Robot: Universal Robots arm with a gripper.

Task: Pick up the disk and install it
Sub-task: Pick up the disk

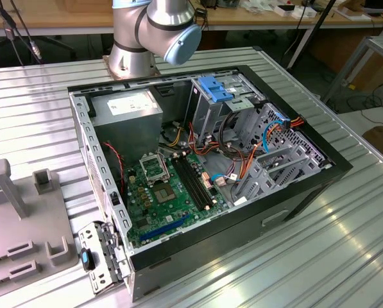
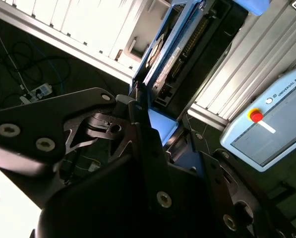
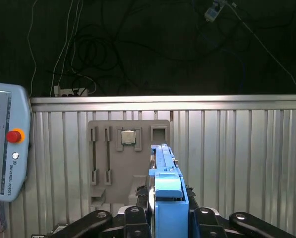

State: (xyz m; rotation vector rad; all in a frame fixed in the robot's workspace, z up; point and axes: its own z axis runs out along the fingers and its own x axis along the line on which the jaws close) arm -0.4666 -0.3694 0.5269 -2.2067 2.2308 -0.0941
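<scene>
gripping the disk (image 3: 166, 196), a flat dark grey metal drive in a bright blue plastic carrier frame, seen edge-on in the first wrist view. the gripper (image 3: 168, 218) has its black jaws drawn in narrow, clamped onto the blue frame from both sides. the second wrist view shows the same hold: the disk (image 2: 170, 54) sticks out past the gripper (image 2: 160, 124), tilted, with its dark body and label face visible. in the first wrist view a grey plastic fixture plate (image 3: 103, 148) with slots lies beyond the disk on the ribbed aluminium table (image 3: 247, 148). a small square silver chip (image 3: 128, 137) sits in one pocket of the plate. cannot tell whether the disk touches the plate. a pale blue teach pendant with a red button (image 3: 4, 144) lies beside the plate. in the exterior view the open black computer case (image 1: 332, 170) lies on the table, green motherboard (image 1: 159, 192) exposed, with a blue plastic bracket (image 1: 213, 88) on top of the grey drive cage. the silver robot arm base (image 1: 136, 38) stands just behind the case.
</scene>
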